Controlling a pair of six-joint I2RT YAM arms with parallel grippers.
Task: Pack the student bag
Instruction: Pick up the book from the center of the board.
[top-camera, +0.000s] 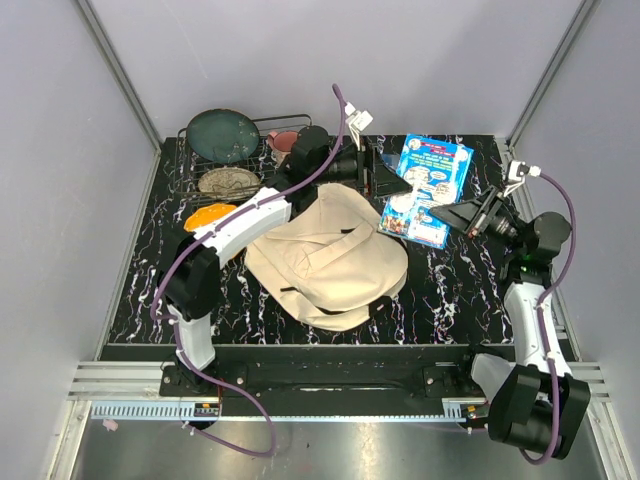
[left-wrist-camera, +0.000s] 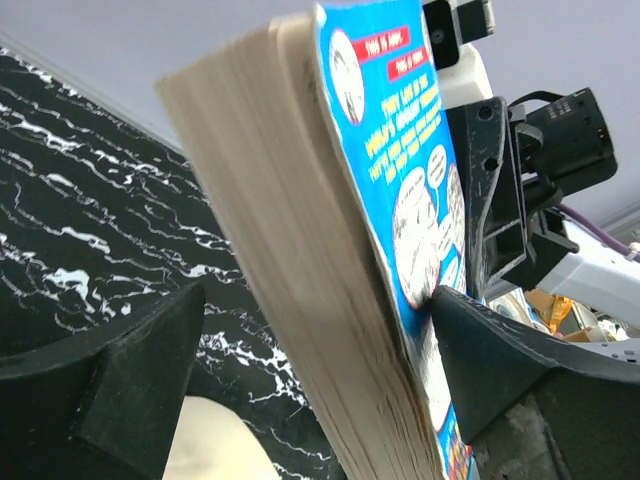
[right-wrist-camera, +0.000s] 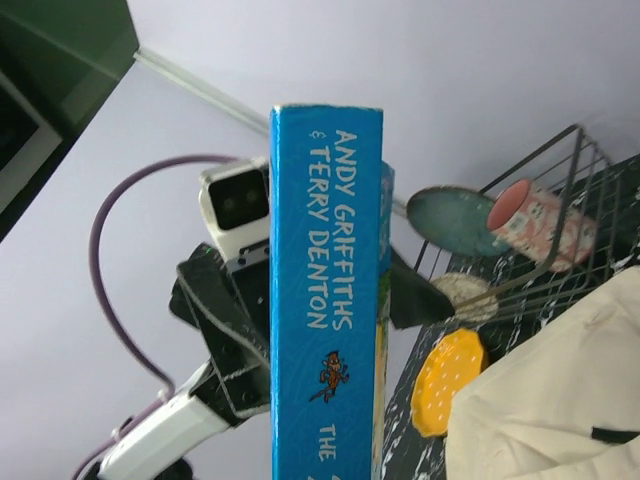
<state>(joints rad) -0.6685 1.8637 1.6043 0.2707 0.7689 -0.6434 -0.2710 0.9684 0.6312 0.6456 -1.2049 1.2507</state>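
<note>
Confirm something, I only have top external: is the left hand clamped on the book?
Observer: No. In the left wrist view the left hand is open. One finger stands clear of the book on its page side.
Operator: Which way does the spine face?
Observer: Toward the right wrist camera. The blue spine runs down the middle of that view and names Andy Griffiths and Terry Denton.
</note>
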